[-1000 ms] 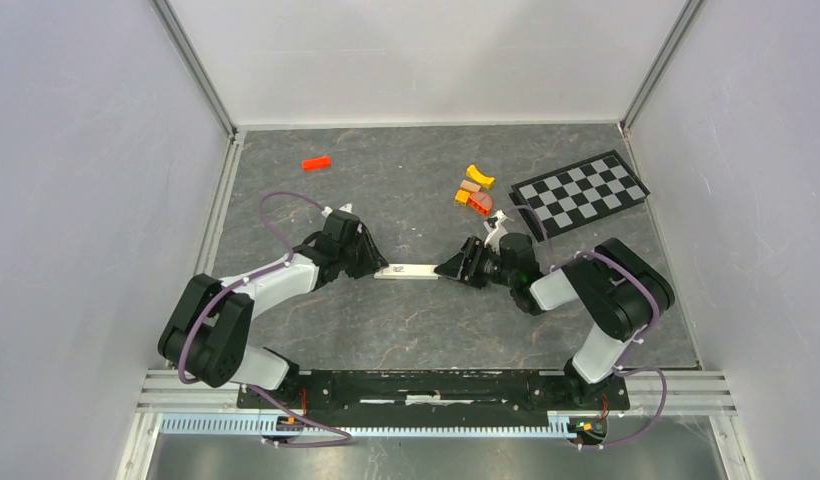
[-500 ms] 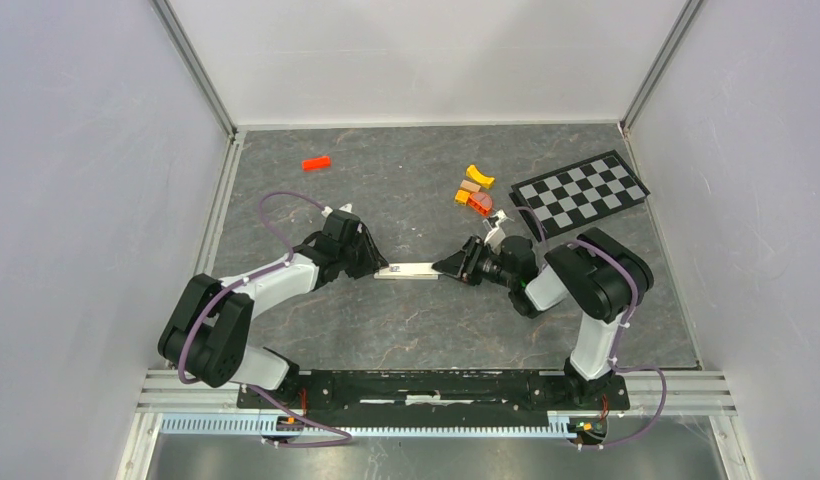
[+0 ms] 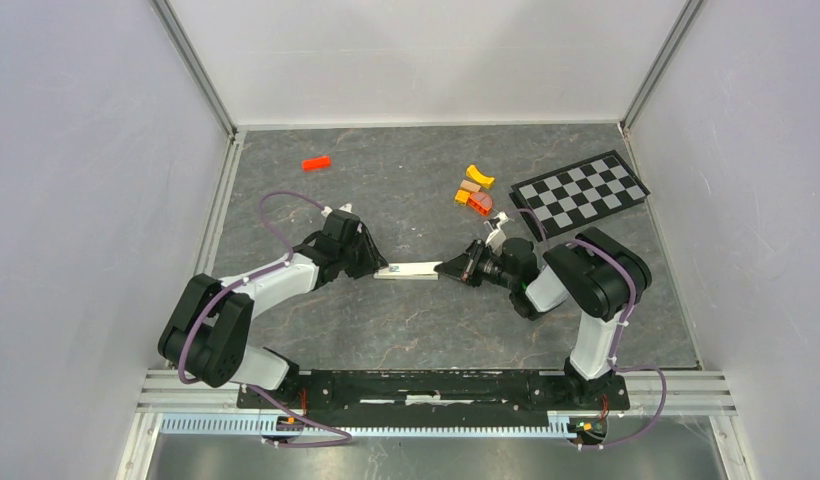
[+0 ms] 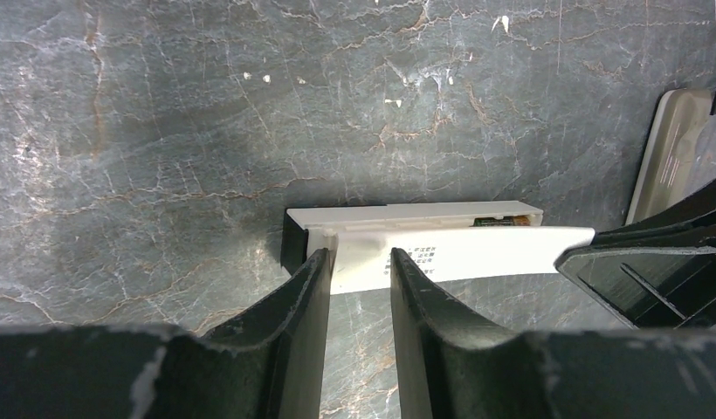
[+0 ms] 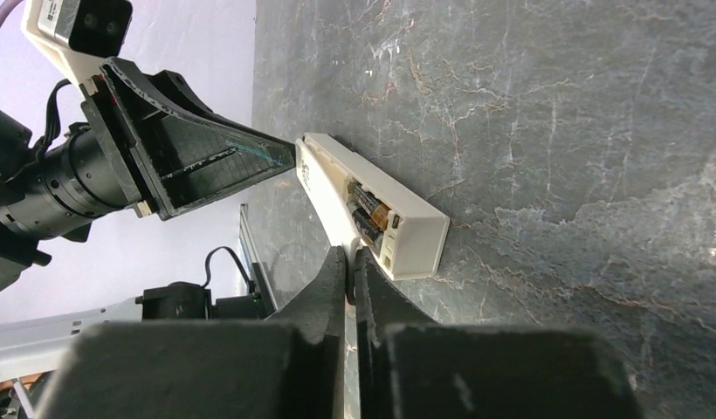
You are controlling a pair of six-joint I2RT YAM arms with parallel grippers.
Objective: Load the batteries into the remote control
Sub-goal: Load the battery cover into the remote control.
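The left gripper [image 4: 359, 264] is clamped on 1 end of the remote control [image 5: 417, 223]. The right gripper [image 5: 348, 258] has its fingers pressed together, just beside the other end. The remote control rests on its long edge on the grey table [image 3: 406, 180], and 2 batteries [image 5: 367, 211] sit in its open back.

We note the remote control [image 3: 411, 270] blocked at 9 o'clock by the left gripper [image 3: 377, 267] and at 3 by the right gripper [image 3: 445, 268]; 12 and 6 o'clock are open.
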